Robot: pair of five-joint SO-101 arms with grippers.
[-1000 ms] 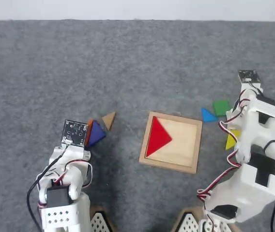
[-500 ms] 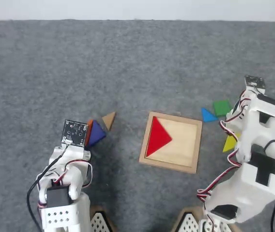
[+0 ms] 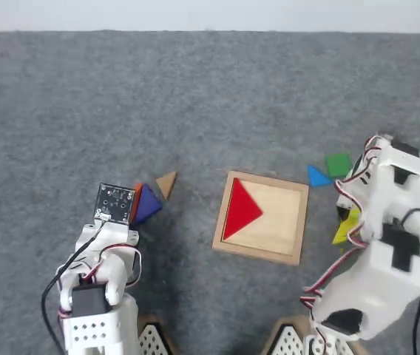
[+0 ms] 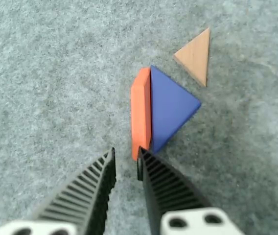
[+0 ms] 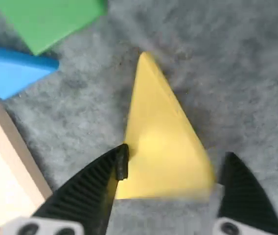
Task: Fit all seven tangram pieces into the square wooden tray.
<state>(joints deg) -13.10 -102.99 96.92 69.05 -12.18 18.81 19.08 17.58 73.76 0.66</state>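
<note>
The right gripper (image 5: 175, 164) is open around the yellow triangle (image 5: 158, 137). One finger is right by a long edge and the other is sitting at the far corner of the wide end, which is filling the span between them. The triangle's sharp tip is pointing straight ahead, away from the gripper. Beyond that tip the green square (image 5: 46, 17) and the pale blue triangle (image 5: 11, 68) are lying on the grey mat (image 5: 237, 73), near each other. Beside the first finger, a corner of the tray (image 5: 2, 161) is showing. From above, the tray (image 3: 268, 177) is sitting between the two arms, just beside the right gripper on its inner side. The red triangle (image 3: 239, 208) is lying flat inside, against the wall farther from that gripper. The left gripper (image 4: 127, 155) is holding nothing, its fingers parted only slightly over bare mat. Just ahead of it the orange piece (image 4: 141, 112) is lying with its near end right at one fingertip. The dark blue triangle (image 4: 171, 105) is lying flush along the orange piece's long side. Farther ahead, apart from those two, the wooden triangle (image 4: 195, 56) is lying flat.
</note>
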